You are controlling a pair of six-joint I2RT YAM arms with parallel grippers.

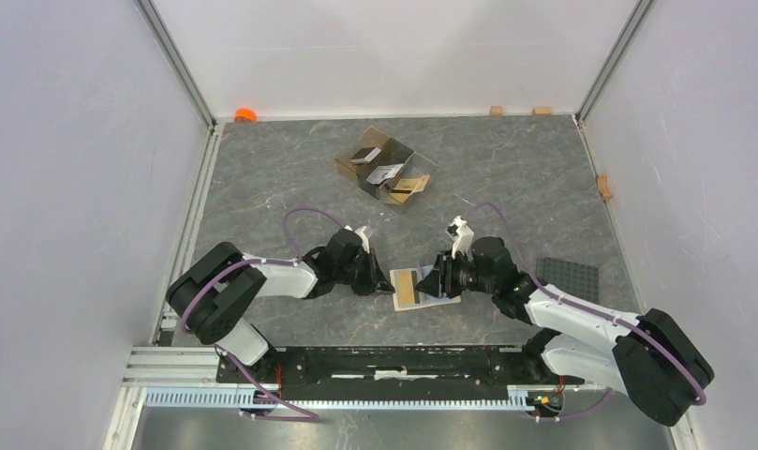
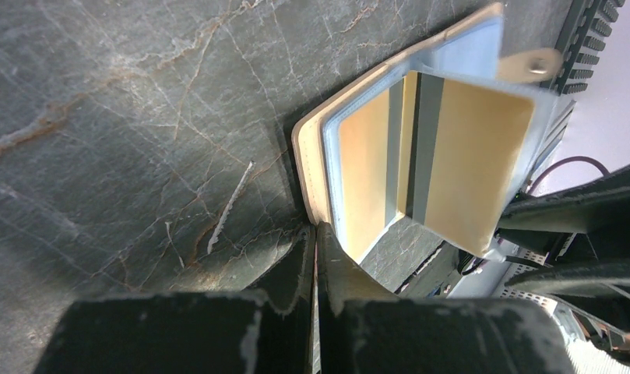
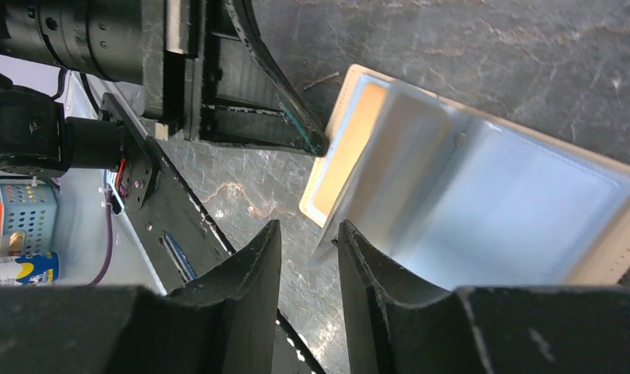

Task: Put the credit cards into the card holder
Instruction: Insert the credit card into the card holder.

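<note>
The tan card holder (image 1: 422,292) lies open on the table between my two grippers, its light blue pockets (image 3: 514,195) facing up. An orange-gold credit card (image 2: 366,171) with a dark stripe sits in its left pocket, and a raised blue leaf holds no card. My left gripper (image 2: 315,231) is shut, its tips pressed against the holder's tan edge (image 2: 315,164). My right gripper (image 3: 307,238) is open at the raised leaf's lower corner (image 3: 331,245), which rests against one finger. More credit cards (image 1: 386,172) lie in the clear box.
The clear brown-tinted divided box (image 1: 351,171) stands at the back centre of the table. A black studded plate (image 1: 567,277) lies behind my right arm. Small wooden blocks (image 1: 604,185) and an orange object (image 1: 245,114) sit by the walls.
</note>
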